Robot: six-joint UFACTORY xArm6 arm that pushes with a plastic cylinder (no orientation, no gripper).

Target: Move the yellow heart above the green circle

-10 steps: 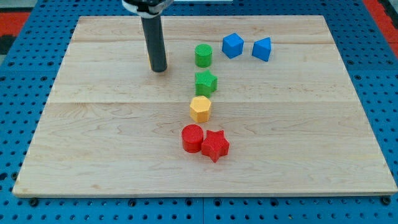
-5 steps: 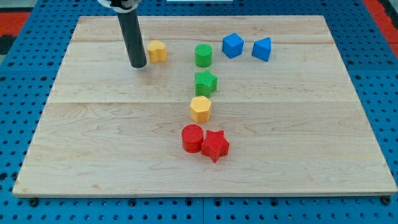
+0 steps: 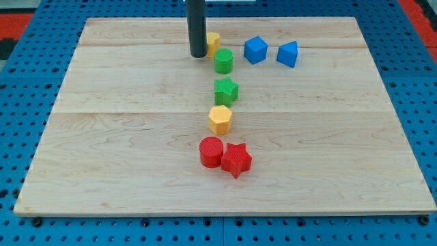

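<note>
The yellow heart (image 3: 214, 40) sits near the view's top, just above and slightly left of the green circle (image 3: 223, 61), close to or touching it. My rod stands upright against the heart's left side and hides part of it. My tip (image 3: 198, 55) rests on the board immediately left of the heart and left of the green circle.
Below the green circle, in a column, lie a green star (image 3: 226, 89), a yellow hexagon (image 3: 220, 119), then a red circle (image 3: 211, 151) and a red star (image 3: 236, 159). Two blue blocks (image 3: 255, 50) (image 3: 288, 53) lie to the right. The wooden board (image 3: 102, 150) sits on blue pegboard.
My tip moved right from the heart's left side. The yellow heart was pushed right and slightly up, from well left of the green circle to just above it.
</note>
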